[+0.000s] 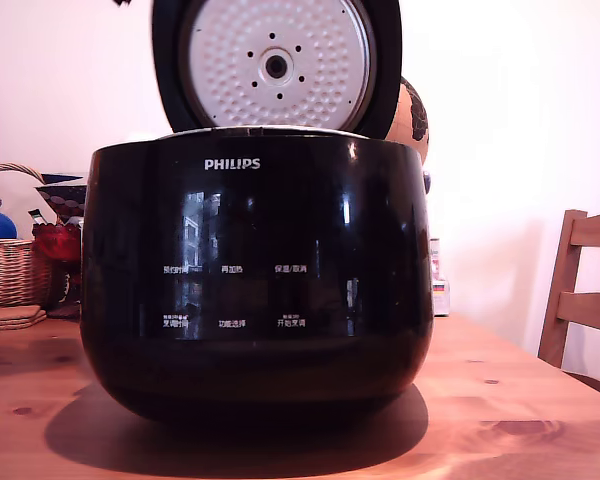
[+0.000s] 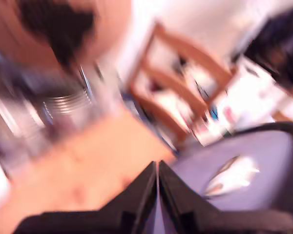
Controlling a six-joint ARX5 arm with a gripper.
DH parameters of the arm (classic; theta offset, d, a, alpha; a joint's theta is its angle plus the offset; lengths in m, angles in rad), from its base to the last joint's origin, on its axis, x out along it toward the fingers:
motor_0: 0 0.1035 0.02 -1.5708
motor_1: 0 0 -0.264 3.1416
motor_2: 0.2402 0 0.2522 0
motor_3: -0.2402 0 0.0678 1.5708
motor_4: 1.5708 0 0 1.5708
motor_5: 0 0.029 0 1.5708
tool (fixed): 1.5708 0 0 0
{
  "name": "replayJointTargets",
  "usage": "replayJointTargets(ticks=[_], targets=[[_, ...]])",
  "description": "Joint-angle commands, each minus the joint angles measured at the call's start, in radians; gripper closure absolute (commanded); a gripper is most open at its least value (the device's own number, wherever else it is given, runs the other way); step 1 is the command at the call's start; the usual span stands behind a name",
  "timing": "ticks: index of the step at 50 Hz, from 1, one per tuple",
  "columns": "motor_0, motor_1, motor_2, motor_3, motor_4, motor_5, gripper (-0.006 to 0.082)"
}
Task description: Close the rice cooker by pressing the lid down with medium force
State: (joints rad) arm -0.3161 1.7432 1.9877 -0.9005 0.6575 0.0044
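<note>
lid: i see it standing open above the rice cooker
claw: tips pinched together, holding nothing
to do: the whole press, i judge

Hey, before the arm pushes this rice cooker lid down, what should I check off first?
1. Glossy black rounded rice cooker sitting flat on the wooden table: ok.
2. Round black lid with dimpled silver inner plate standing open: ok.
3. Both jaws closed, holding nothing: ok.
4. Contact between jaws and lid: cannot tell, wrist view blurred.
5. Cooker rim free of obstructions: cannot tell.
</note>
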Motion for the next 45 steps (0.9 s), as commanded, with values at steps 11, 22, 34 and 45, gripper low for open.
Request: replayJointTargets(ticks=[11, 22, 34, 45], targets=[[-0.014, 0.019, 0.025, -0.255, 0.009, 0.049, 0.0789], [-0.027, 0.019, 0.025, -0.323, 0.007, 0.082, 0.0789], [-0.059, 0.066, 0.025, -0.385, -0.002, 0.113, 0.0788], [-0.098, 0.128, 0.025, -0.369, -0.066, 0.121, 0.0789]])
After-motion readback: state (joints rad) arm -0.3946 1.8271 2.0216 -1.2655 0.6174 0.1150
